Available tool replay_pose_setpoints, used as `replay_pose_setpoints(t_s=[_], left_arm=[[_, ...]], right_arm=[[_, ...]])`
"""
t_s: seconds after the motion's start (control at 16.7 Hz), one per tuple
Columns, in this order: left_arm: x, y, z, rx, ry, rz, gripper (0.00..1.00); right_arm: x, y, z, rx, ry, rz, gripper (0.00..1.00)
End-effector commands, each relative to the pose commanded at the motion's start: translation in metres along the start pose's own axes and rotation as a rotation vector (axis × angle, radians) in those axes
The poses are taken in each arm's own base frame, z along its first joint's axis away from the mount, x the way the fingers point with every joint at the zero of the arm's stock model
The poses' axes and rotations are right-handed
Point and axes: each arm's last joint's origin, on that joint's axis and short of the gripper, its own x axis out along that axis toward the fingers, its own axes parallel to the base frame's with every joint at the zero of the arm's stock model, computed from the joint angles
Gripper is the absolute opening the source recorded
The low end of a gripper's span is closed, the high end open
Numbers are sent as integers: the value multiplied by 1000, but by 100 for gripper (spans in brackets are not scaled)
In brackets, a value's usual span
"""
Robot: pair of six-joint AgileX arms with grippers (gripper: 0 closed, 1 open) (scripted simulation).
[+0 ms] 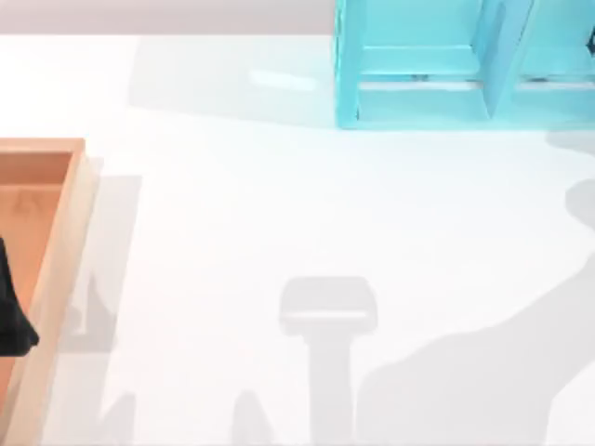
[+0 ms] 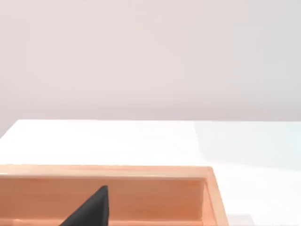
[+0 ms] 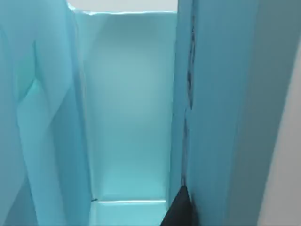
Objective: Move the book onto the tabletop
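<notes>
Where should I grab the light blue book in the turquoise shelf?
Probably pinch across its covers at the exposed front edge, coming from the shelf's open front: the book stands upright, leaning, in a narrow compartment. The right pincer is right beside it; the left pincer hangs over the wooden tray.

Bright, even light over my glossy bench (image 1: 279, 214), soft grey shadows of my arms across it, pale glare streak near the turquoise shelf (image 1: 418, 93), everything slightly soft-focused.
</notes>
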Motion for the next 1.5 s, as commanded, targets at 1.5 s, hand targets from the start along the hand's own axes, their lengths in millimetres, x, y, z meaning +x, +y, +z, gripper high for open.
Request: replay_pose_setpoints(t_s=[1.5], left_arm=[[0, 0, 0, 0, 0, 0, 100]], right_arm=[[-159, -18, 166, -18, -26, -11, 0]])
